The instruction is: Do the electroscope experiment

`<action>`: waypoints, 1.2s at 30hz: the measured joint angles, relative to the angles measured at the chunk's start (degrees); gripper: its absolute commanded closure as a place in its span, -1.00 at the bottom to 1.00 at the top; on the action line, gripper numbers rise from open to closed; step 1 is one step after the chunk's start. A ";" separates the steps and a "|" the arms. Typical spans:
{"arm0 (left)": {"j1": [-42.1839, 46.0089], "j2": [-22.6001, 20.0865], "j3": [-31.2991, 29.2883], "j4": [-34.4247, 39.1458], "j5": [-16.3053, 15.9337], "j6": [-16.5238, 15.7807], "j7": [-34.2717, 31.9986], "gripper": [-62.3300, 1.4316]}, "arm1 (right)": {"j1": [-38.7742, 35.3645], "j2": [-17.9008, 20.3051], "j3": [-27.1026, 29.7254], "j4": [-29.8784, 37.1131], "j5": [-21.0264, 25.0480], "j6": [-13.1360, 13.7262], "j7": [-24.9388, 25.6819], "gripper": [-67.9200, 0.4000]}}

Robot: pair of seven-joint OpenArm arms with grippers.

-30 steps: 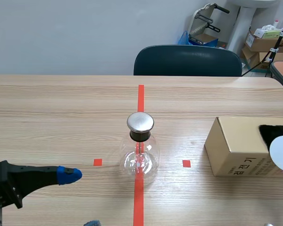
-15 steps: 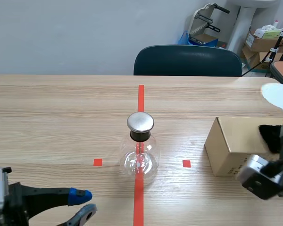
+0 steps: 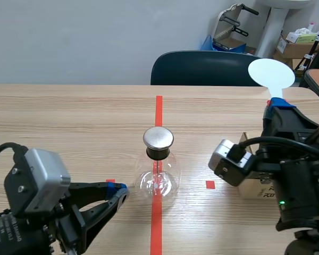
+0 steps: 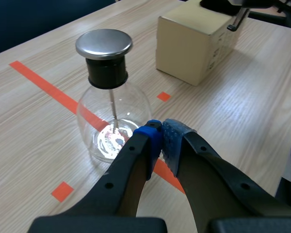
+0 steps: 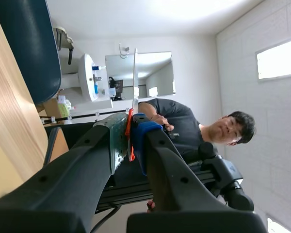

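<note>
The electroscope, a clear glass flask (image 3: 158,178) with a round metal cap (image 3: 158,137), stands on the red tape line at the table's middle. My left gripper (image 3: 119,190) is shut on nothing, held above the table just left of the flask. In the left wrist view its gripper (image 4: 160,139) meets right in front of the flask (image 4: 114,128) and below its cap (image 4: 104,43). My right gripper (image 3: 276,103) is raised at the right and shut on the red handle of a white disc paddle (image 3: 271,73). The right wrist view shows that gripper (image 5: 131,130) pinching the paddle (image 5: 135,77), seen edge-on.
A cardboard box (image 3: 243,142) stands right of the flask, mostly hidden behind the right arm, and shows whole in the left wrist view (image 4: 194,41). A dark chair (image 3: 211,68) is at the table's far edge. A person (image 5: 184,126) shows in the right wrist view.
My left gripper has shut and moved in toward the flask. My right arm has lifted the white paddle from low beside the box up and to the left.
</note>
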 measured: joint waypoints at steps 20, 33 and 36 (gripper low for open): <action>-6.67 7.67 0.00 -17.59 5.01 2.69 -1.86 0.86 | 0.79 0.81 -7.87 -3.08 -2.82 4.48 -8.31 0.94; -10.75 7.65 -0.15 -25.81 5.01 2.05 -7.06 0.86 | -1.66 0.96 -8.24 -3.61 -2.82 4.48 -3.96 0.94; -11.58 7.69 -0.15 -27.21 5.05 1.88 -7.02 0.86 | -1.99 0.96 -8.24 -3.61 -2.82 4.26 -2.71 0.94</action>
